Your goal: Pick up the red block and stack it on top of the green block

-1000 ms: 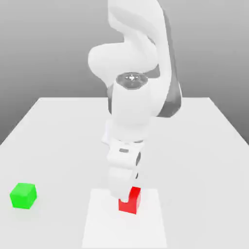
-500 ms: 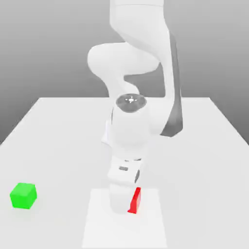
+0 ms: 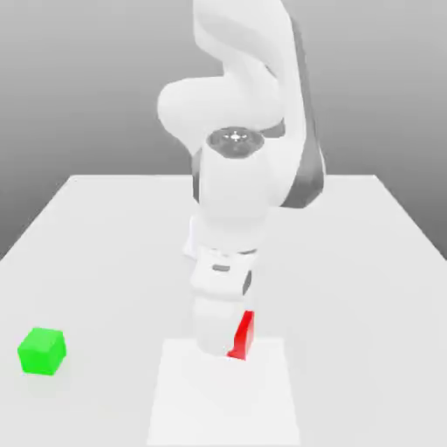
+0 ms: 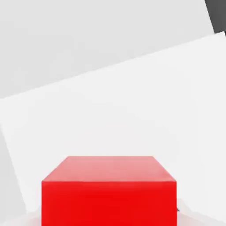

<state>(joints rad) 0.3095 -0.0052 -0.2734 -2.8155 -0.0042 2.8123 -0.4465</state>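
The red block point(image 3: 244, 336) hangs a little above the table, partly hidden behind my white hand in the exterior view. My gripper point(image 3: 232, 342) is shut on it. In the hand view the red block point(image 4: 108, 190) looms large and close, with the pale surface well below it. The green block point(image 3: 42, 351) rests on the table at the exterior view's left, far from my hand and untouched.
A lighter white square patch point(image 3: 223, 397) lies on the grey-white table point(image 3: 367, 262) directly under my hand. My arm's bulky white links point(image 3: 240, 183) rise over the table's middle. Open surface stretches between the patch and the green block.
One second ago the red block lay on the patch as my hand came down over it. Since half a second ago my hand has risen, carrying the block up off the surface.
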